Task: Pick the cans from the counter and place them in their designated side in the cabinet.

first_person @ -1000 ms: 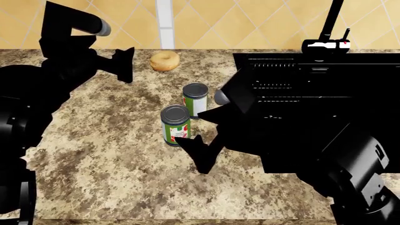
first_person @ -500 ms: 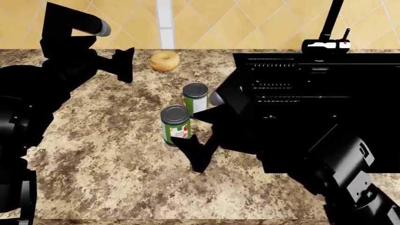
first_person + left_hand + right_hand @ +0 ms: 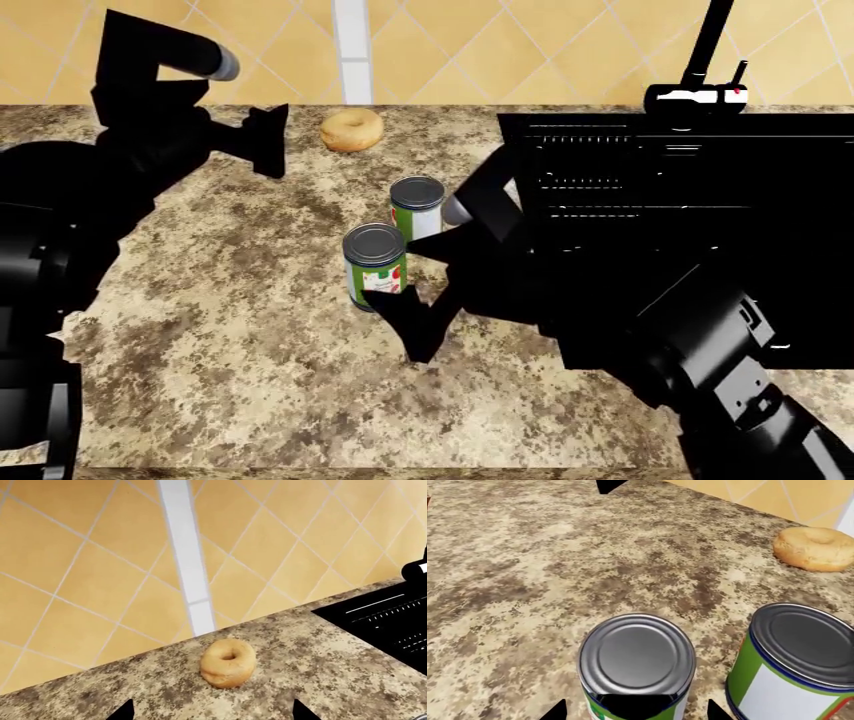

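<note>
Two silver-topped cylindrical cans, the near can [image 3: 375, 265] and the far can [image 3: 418, 213], stand upright close together on the speckled beige granite worktop [image 3: 240, 340]. The right tool [image 3: 424, 290] is spread open just beside the near can, not touching it. The left tool [image 3: 267, 138] hovers open by the round tan bagel [image 3: 351, 129].

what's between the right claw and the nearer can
Nothing: in the right wrist view, the nearer can sits right ahead of the open right claw, no object between.

Both arms [image 3: 107, 200] matte black, blocky housings, grey cylindrical joint caps, pointed black jaws
</note>
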